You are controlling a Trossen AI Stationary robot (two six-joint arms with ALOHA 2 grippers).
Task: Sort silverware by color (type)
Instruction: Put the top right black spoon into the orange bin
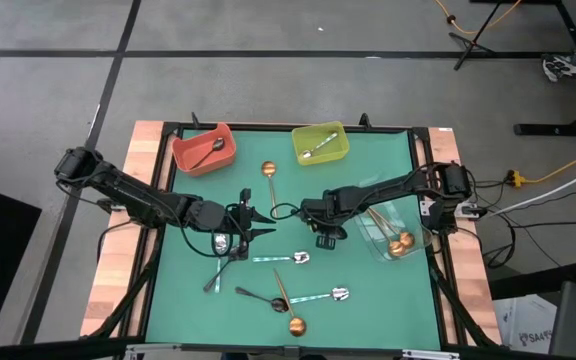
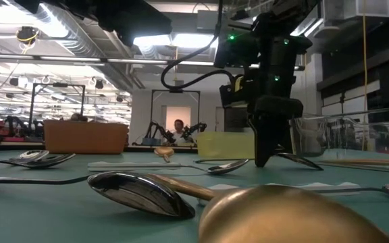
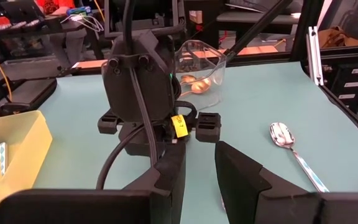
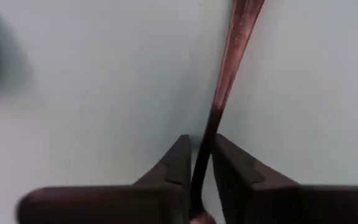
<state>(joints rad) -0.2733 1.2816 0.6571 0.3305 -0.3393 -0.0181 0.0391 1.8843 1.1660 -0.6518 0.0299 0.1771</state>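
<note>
Black spoon on green mat, handle gripped between right gripper fingers at mid-table; long axis runs straight ahead from fingers. Bowl cut off in wrist view; which spoon this is, unclear from above. Left gripper nearby, fingers parted, empty. Other spoons scattered; some already in bins.

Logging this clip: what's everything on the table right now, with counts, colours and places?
Mat: one, green, covering the table.
Red bin: one, far left.
Yellow-green bin: one, far middle.
Clear bin: one, right.
Black spoons: one in the red bin, two on the mat, one gripped.
Silver spoons: one in the yellow-green bin, at least two on the mat.
Copper spoons: two on the mat, two in the clear bin.
Left claw: open, mid-mat.
Right claw: shut on a black spoon.
</note>
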